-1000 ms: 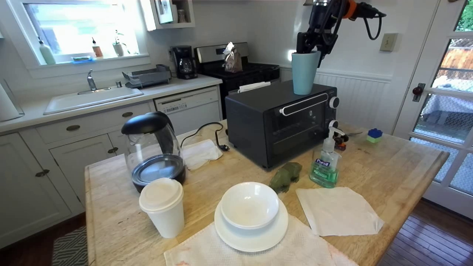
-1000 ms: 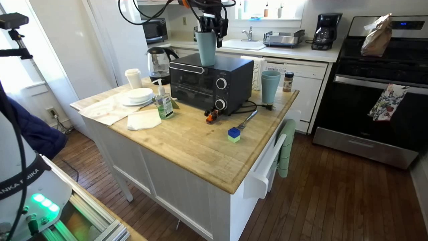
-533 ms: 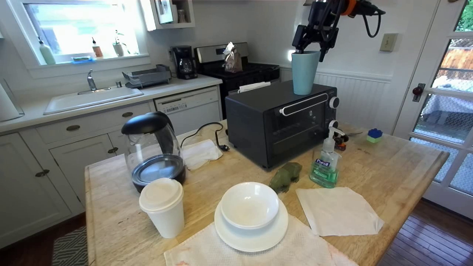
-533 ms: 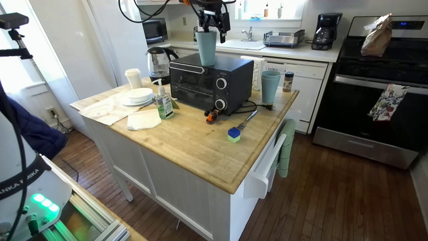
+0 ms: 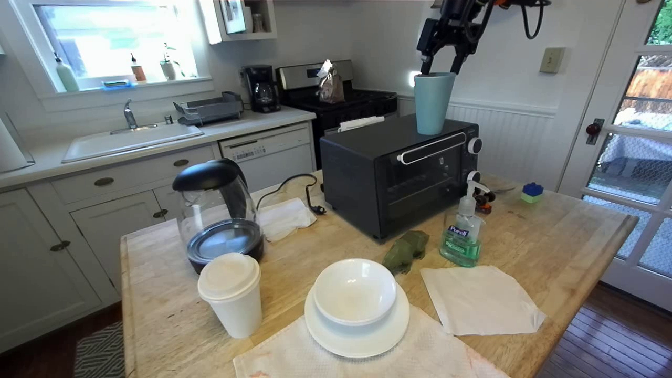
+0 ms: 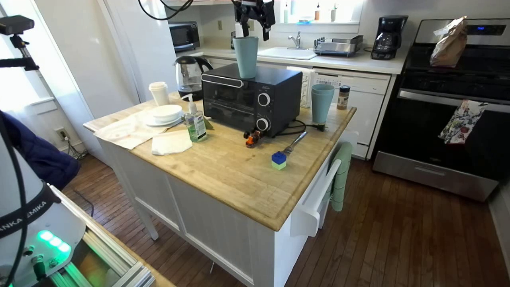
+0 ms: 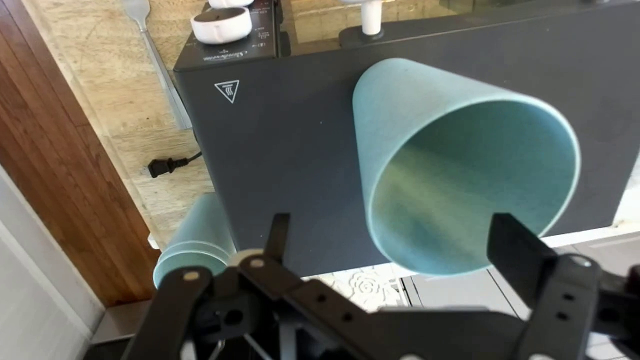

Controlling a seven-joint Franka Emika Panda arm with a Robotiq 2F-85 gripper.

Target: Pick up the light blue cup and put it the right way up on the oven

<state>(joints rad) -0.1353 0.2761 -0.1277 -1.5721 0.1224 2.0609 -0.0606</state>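
Observation:
The light blue cup (image 5: 433, 105) stands upright, mouth up, on top of the black oven (image 5: 352, 178), near its front edge; both exterior views show this. Close above its rim, my gripper (image 5: 441, 69) has its fingers spread wide and holds nothing. In the wrist view the cup (image 7: 395, 100) opens toward the camera, and the right finger (image 7: 520, 255) overlaps its mouth. The left finger (image 7: 276, 237) appears over the bare top of the oven (image 7: 290, 150). Whether a fingertip still dips below the rim I cannot tell.
Nested light blue cups (image 6: 322, 105) and a spice jar (image 6: 343, 97) stand behind the oven. Around it are a kettle (image 5: 220, 210), sanitizer bottle (image 5: 462, 236), green figure (image 5: 407, 252), bowl (image 5: 356, 291), white paper cup (image 5: 233, 299), fork (image 6: 295, 142) and toy block (image 6: 279, 160).
My gripper has spread its fingers and let go of the cup, then risen so that the fingers now show above the rim. The cup has stayed still on the oven.

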